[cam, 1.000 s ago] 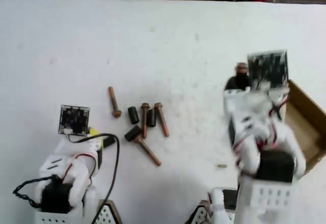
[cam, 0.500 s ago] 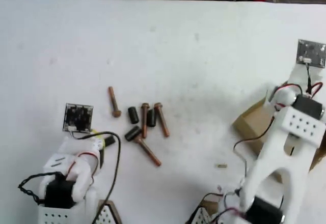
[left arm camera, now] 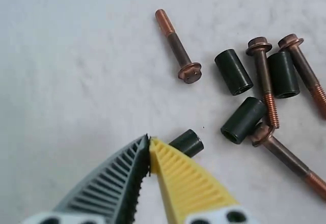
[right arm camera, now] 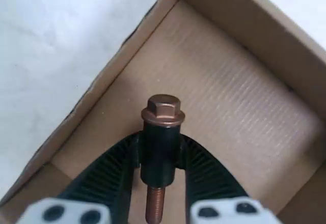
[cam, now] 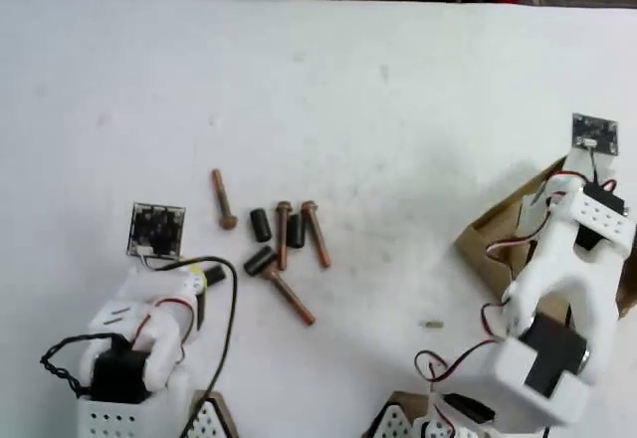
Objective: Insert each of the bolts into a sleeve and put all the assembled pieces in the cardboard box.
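Note:
My right gripper (right arm camera: 160, 142) is shut on a black sleeve with a copper bolt through it (right arm camera: 162, 113), held just above the floor of the cardboard box (right arm camera: 232, 104). In the high view that arm leans over the box (cam: 490, 241) at the right edge. Three loose bolts (left arm camera: 179, 46) and three black sleeves (left arm camera: 234, 72) lie in a cluster mid-table (cam: 284, 234), and a further bolt (cam: 222, 199) lies to their left. My left gripper (left arm camera: 148, 143) is shut and empty. Its tips hover near the cluster, with another sleeve (left arm camera: 187, 142) right beside the yellow finger (left arm camera: 178, 175).
A tiny pale scrap (cam: 431, 325) lies on the white table between the two arm bases. Bare table stretches across the far half (cam: 328, 90). The box walls (right arm camera: 127, 61) rise around my right gripper.
The right arm swung from the table beside the box to over it and lowered the assembled piece inside. The left arm edged slightly toward the cluster.

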You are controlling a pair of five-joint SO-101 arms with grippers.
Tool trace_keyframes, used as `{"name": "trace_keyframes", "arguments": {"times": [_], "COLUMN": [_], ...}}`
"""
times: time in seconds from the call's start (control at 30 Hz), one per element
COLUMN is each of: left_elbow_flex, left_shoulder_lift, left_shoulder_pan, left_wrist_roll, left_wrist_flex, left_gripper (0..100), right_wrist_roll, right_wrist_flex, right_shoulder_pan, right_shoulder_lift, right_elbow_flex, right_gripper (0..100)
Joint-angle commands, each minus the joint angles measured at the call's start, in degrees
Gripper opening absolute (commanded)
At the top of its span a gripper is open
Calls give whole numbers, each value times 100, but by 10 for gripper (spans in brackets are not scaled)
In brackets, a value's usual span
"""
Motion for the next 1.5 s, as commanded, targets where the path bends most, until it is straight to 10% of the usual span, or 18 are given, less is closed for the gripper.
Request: {"name": "trace_keyframes", "arguments": {"times": [0.0,0.93,1.47], "left_elbow_flex": [-44,149,132], "left_shoulder_lift": [-48,-48,-48], "left_shoulder_pan": [-40,-40,-453], "left_wrist_roll": [-9,-18,-18], "left_wrist_flex": [-149,-211,-387], "left_gripper": [21,21,21], "right_wrist_roll": [255,659,642], "right_wrist_flex": [-180,479,2413], "right_shoulder_pan": [40,-804,-3389], "right_shoulder_lift": [66,-1613,-4338], "right_elbow_flex": [-325,-440,-404], "right_gripper": [18,163,163]}}
